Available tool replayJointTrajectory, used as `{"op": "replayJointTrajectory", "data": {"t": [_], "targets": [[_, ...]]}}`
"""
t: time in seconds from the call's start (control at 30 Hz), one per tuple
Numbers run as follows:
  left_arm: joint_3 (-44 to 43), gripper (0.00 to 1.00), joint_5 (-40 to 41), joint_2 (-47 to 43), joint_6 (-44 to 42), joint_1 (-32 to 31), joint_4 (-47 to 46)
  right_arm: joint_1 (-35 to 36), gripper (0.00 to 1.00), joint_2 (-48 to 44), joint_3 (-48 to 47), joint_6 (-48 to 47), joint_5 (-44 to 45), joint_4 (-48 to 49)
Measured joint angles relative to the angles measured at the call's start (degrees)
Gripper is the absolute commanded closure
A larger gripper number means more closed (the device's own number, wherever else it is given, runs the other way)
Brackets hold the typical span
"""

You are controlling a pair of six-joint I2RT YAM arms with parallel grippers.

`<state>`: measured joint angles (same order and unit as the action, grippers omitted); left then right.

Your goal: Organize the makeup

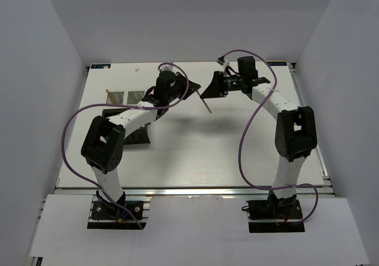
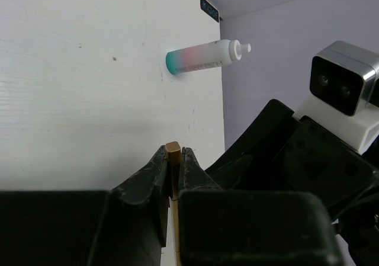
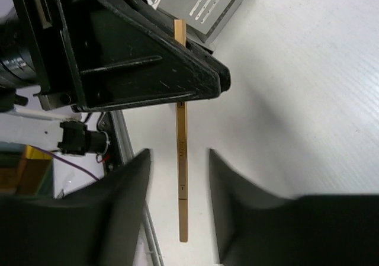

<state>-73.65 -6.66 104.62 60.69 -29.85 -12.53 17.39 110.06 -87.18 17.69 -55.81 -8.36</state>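
Only the left wrist view shows the white bottle (image 2: 204, 55) with its teal base. It stands upright on the worktop (image 2: 71, 100) near the far edge. In that view the left tool (image 2: 173, 159) is clamped on the tip of a wooden stick (image 2: 173, 148). The right wrist view shows the stick's free length between the parted fingers of the right tool (image 3: 179, 156), untouched. From above, both arms bend inward, with the tools facing each other at far centre. A dark label (image 2: 209, 9) at the worktop's edge is too small to read.
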Motion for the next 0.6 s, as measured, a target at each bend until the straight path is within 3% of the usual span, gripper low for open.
{"op": "replayJointTrajectory", "data": {"t": [0.07, 0.23, 0.33, 0.37, 0.47, 0.6], "targets": [[-0.4, 1.0, 0.2, 0.0, -1.2, 0.0, 1.3, 0.0, 0.38, 0.0, 0.1, -0.1, 0.2, 0.5], [-4.9, 1.0, 3.9, -0.6, -8.2, 0.8, 8.9, -0.2, 0.38, -0.2, 0.2, -1.3, 0.9, 0.5], [-6.4, 1.0, 8.4, -3.4, -13.5, 3.0, 14.0, -0.7, 0.51, -1.4, 1.2, -2.9, 1.7, 0.0], [-6.4, 1.0, 10.7, -4.9, -15.4, 4.2, 15.8, -1.0, 0.67, -1.8, 1.6, -3.7, 1.9, -0.2], [-6.3, 1.0, 19.0, -10.1, -21.0, 7.9, 21.0, -2.1, 1.0, -3.3, 2.5, -6.7, 2.4, -1.1], [-3.5, 1.0, 32.7, -18.1, -27.6, 12.0, 23.6, -3.3, 1.0, -5.3, 4.3, -9.6, 3.3, -1.9]]}}
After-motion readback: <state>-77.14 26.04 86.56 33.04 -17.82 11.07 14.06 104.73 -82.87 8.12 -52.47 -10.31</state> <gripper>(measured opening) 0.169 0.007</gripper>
